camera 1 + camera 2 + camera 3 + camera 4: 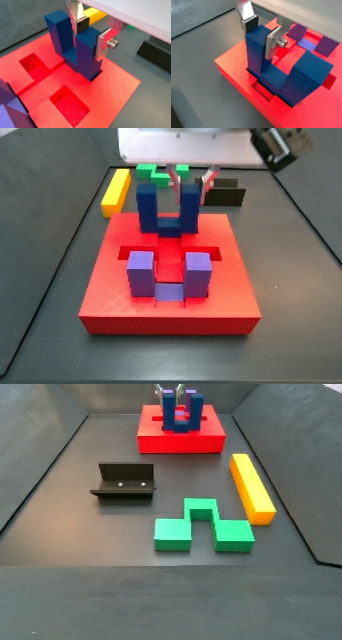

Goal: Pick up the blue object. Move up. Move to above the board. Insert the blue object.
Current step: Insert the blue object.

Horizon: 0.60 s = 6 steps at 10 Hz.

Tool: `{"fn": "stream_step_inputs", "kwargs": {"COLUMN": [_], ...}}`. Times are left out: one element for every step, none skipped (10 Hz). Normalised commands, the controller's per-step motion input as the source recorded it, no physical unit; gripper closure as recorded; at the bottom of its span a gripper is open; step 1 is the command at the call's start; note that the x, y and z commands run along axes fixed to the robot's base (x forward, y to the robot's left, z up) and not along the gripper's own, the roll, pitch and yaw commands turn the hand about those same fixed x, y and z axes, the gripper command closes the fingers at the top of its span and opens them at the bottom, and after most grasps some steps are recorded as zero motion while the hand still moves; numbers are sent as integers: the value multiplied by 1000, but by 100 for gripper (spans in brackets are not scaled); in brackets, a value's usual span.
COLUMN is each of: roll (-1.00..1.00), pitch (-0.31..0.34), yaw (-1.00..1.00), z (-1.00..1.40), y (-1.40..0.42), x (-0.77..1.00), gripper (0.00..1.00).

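The blue object (60, 35) (308, 75) is a dark blue U-shaped block standing upright on the red board (113, 95) (234, 65). Its base sits down in one of the board's recessed cut-outs. My gripper (91, 35) (261, 35) is shut on one prong, with a silver finger on each side of it. In both side views the blue object (150, 208) (181, 414) stands at one end of the board (167, 313) (181, 442), under the gripper (191, 183).
A lighter purple U-shaped block (140, 273) (328, 45) stands in the board beside the blue one. On the floor lie a yellow bar (251, 486) (118, 190), a green block (201, 526) and the fixture (123, 482) (225, 194).
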Motion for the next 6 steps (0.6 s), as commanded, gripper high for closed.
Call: {"fn": "stream_step_inputs", "kwargs": {"roll": [-64,-56,-50,-77,0,0], "pitch": [-150,-156,-163,-70,-7,0], "yaw": [26,29,3,-14,0,0], "z": [-820,-877,-857,-626,-217,0], "y": [0,0,0,-6,0,0], "x": [3,29,6,0,0,0], "gripper": [100,100,100,100,100,100]}}
